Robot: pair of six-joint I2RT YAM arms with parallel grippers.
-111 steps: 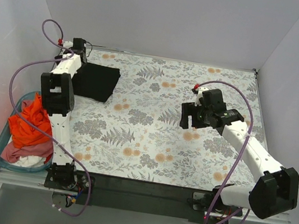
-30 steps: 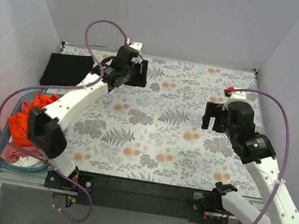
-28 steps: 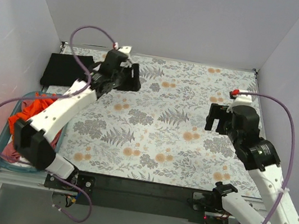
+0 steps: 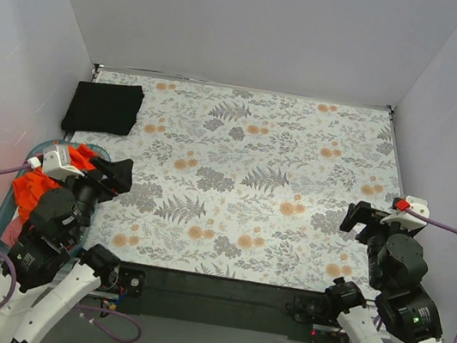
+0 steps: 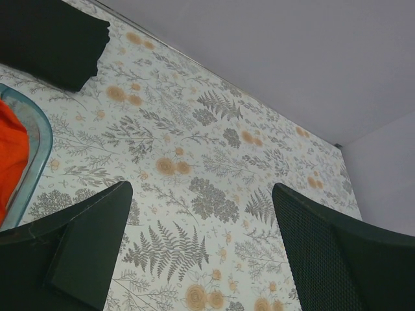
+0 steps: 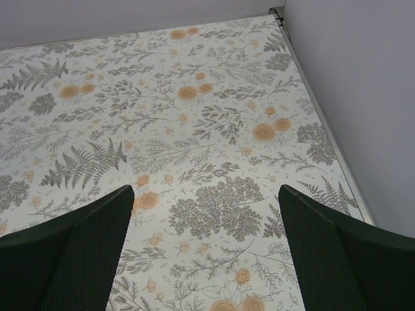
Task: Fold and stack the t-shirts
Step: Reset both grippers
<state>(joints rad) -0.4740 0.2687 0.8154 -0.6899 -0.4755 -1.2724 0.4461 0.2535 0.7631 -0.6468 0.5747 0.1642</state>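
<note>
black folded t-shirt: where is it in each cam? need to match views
Top external: black t-shirt lies folded at the table's far-left corner.
Left wrist: same shirt at the top-left of the picture, partly cut by the edge.
Right wrist: not in it.
Shared landmark: the floral tablecloth shows in all three views.

Bright, even, soft-shadowed, sharp pictures
</note>
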